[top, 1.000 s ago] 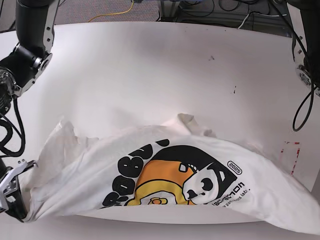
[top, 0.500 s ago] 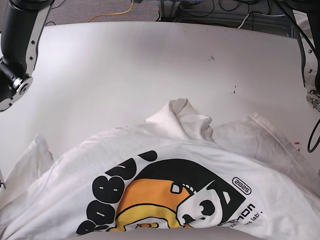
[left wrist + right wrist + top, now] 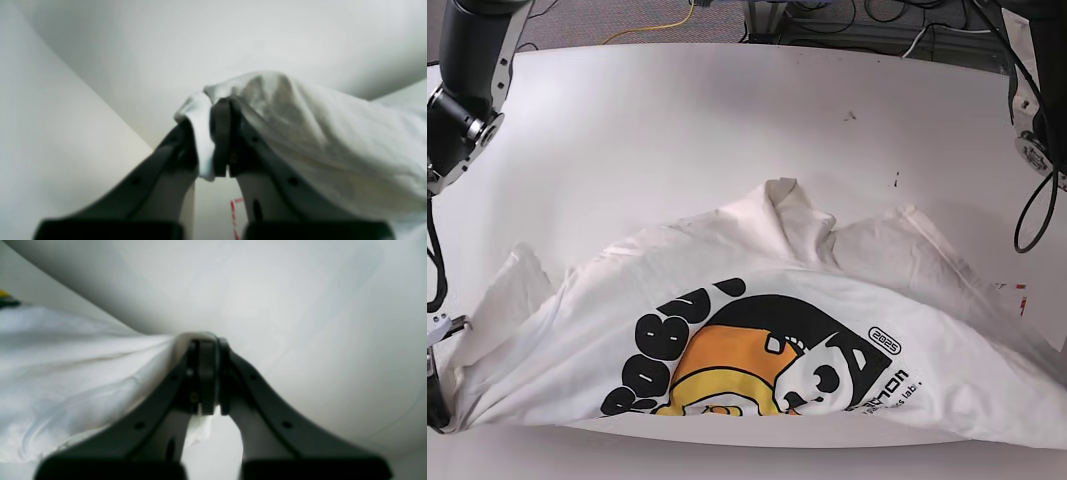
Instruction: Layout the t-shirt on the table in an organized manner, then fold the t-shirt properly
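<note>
White t-shirt (image 3: 757,330) sits on the near half of the white tabletop (image 3: 687,130), print side up, spread wide but not flat: the near edge is lifted off the surface with a shadow band under it, and the cloth sags between the two near corners. Print shows black block lettering, an orange and yellow cartoon shape, a black and white panda-like face, a small "2025" oval and a line of small black text, all running diagonally. Far part is bunched, a crumpled fold sticking up near the middle and a rumpled sleeve-like flap toward the base view's right; another flap trails at the base view's left. Small red tape marks (image 3: 1019,290) lie on the tabletop just beside the cloth's right side, a few dark specks further back. Right gripper (image 3: 208,373) has its jaws closed on a corner of the shirt, fabric pulled taut away to the left in the wrist view; in the base view only a bit of it shows at the lower left edge, by the cloth corner. Left gripper (image 3: 213,140) has its jaws pinched on a white hem fold, cloth draped over the right finger and falling away to the right; it is outside the base view, only upper arm links show at both top corners
</note>
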You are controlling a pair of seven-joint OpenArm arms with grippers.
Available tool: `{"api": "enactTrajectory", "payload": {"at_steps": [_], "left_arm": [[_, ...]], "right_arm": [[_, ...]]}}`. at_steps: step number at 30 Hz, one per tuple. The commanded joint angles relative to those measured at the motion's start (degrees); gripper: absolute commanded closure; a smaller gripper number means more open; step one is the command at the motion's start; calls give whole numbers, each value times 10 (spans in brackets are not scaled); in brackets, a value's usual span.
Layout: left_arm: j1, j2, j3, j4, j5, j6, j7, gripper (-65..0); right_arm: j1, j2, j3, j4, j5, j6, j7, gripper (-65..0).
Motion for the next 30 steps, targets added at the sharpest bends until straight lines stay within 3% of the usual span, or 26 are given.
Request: {"api": "enactTrajectory", "payload": {"at_steps": [1, 11, 20, 30], "left_arm": [[13, 13, -10, 4, -4, 0, -24, 0], [102, 16, 4, -82, 3, 0, -136, 0], [105, 0, 67, -232, 82, 0, -235, 0], [90, 0, 77, -341, 128, 0, -289, 0]], "right_arm": [[-11, 2, 3, -4, -2, -1, 28, 0], [-85, -26, -30, -88, -33, -1, 169, 0], [-79, -67, -80, -226, -124, -1, 285, 0], [-15, -118, -126, -388, -230, -1, 379, 0]]}}
